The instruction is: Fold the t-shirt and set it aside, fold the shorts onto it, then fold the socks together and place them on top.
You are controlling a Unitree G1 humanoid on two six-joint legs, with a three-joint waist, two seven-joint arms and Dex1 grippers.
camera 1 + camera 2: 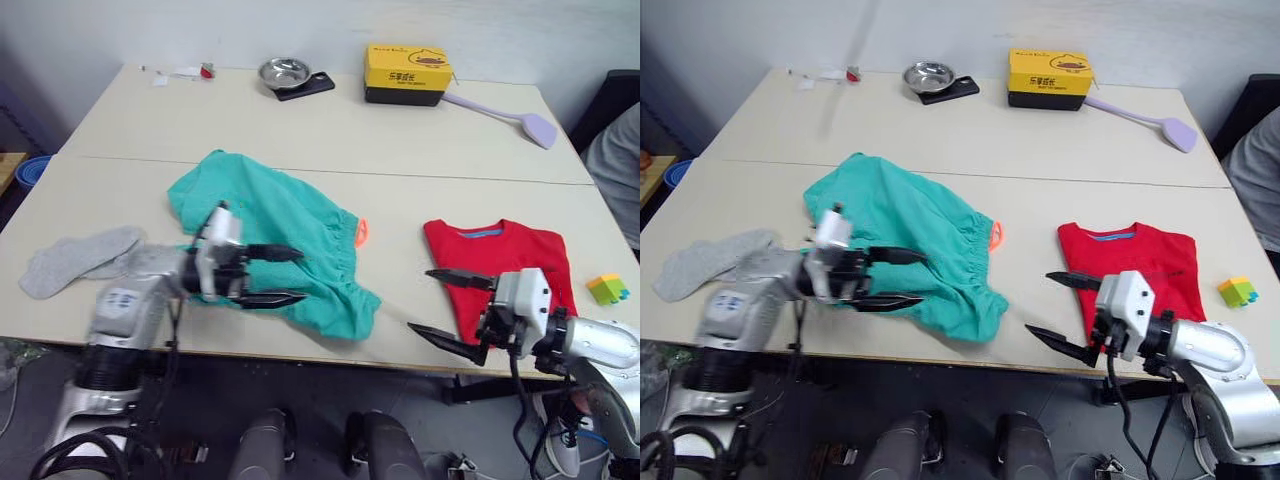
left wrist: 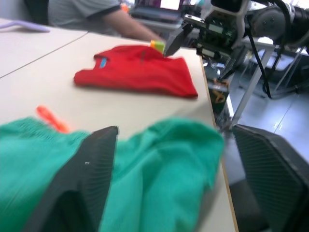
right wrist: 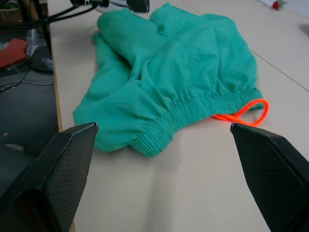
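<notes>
**Now for the shorts: both grippers wide and empty**

Clearly the left gripper hovers with its fingers spread wide over the near part of the shorts, holding nothing; the right gripper is likewise wide and empty at the near edge of the table, between the shorts and the t-shirt; the t-shirt lies folded to the right, so the shirt step looks done and the shorts are the step in hand.

The shorts lie rumpled at the middle, waistband towards the right with the orange drawstring trailing out; the socks lie overlapping at the left.

To fold well, I judge each gripper should pinch one layer-stack at opposite ends of the waistband, pull the cloth flat first, tuck the drawstring inside; then carry it fully onto the t-shirt without dragging that out of square.
</notes>
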